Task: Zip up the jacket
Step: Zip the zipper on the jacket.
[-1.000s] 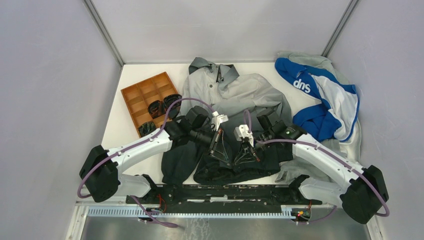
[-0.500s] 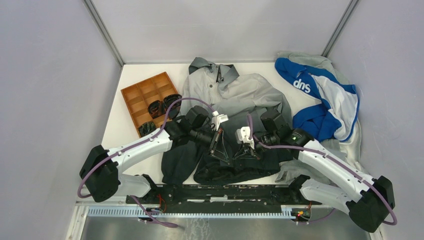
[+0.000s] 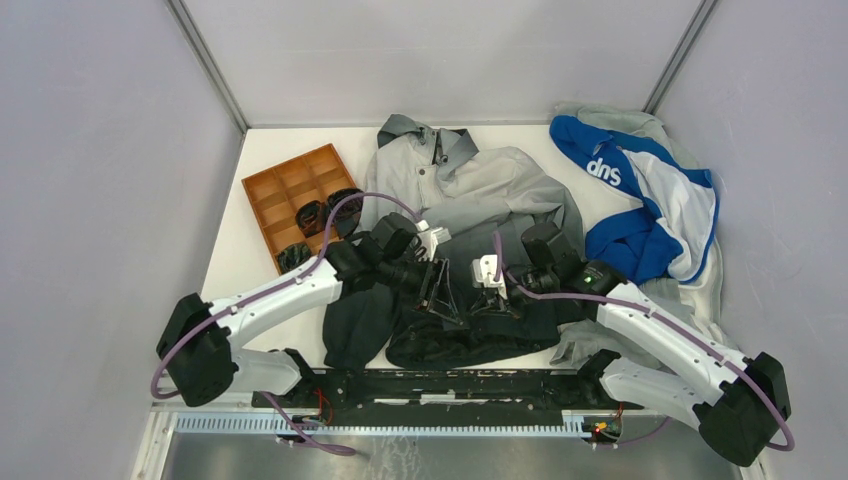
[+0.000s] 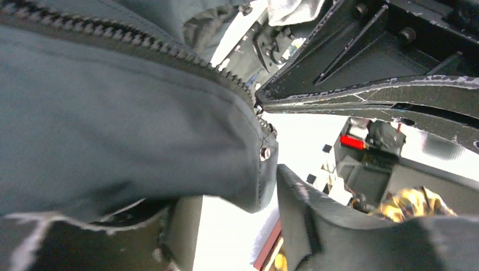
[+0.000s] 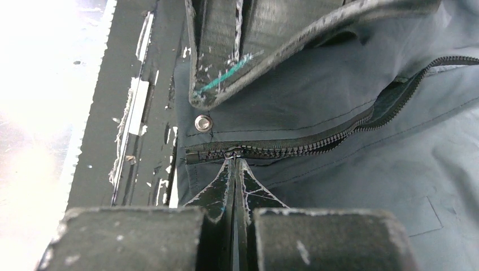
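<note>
jacket (image 3: 470,190) is laid on bench (image 3: 232,255), dark hem nearest the arms | right hand (image 5: 234,162) is pinched shut on zip (image 5: 285,148) at hem (slider barely seen) | left hand (image 3: 438,297) is set at hem corner, open, not gripping | zip is judged barely begun, nearly all left

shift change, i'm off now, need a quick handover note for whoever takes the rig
Left gripper: on the jacket hem beside the snap; it is open, not gripping.
Right gripper: shut on the zipper slider, which sits at the hem end.
Done: both arms placed at the zipper's bottom.
Left: the teeth gape further up, so the slider needs drawing up to the collar.
</note>
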You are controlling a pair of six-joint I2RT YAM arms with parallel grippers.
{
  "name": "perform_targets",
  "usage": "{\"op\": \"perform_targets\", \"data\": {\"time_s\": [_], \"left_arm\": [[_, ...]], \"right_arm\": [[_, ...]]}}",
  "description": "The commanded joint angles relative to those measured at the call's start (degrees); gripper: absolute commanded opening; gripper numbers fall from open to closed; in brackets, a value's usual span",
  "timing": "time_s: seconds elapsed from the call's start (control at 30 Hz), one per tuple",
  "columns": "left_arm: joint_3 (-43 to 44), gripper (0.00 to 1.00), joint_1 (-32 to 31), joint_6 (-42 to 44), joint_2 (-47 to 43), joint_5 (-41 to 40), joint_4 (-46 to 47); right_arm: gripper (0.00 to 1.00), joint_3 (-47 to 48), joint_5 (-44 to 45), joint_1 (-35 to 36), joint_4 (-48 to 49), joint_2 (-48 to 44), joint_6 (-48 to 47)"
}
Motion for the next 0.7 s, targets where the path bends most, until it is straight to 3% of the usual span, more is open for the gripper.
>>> {"op": "perform_targets", "data": {"time_s": [0.0, 0.13, 0.27, 0.5, 0.67], "left_arm": [[3.0, 0.63, 0.0, 1.2, -5.5, -10.6, -4.9], [1.0, 0.72, 0.1, -3.2, -11.1, -15.0, -6.1], [-4.1, 0.81, 0.0, -14.7, -17.0, -14.1, -3.6], [-8.1, 0.83, -2.3, -27.6, -25.0, -17.1, -0.9], [-10.0, 0.86, -9.8, -33.1, -23.9, -25.4, 1.3]], "right_arm": [[0.0, -0.2, 3.1, -0.1, 2.7, -0.6, 1.0], [0.0, -0.4, 2.5, -0.1, 3.9, -0.3, 2.3], [0.0, -0.5, 1.8, -0.1, 5.2, 0.3, 3.8], [0.0, -1.0, 1.3, 0.3, 7.7, 1.0, 6.2], [0.0, -0.7, 1.8, 0.9, 8.5, 1.3, 6.6]]}}
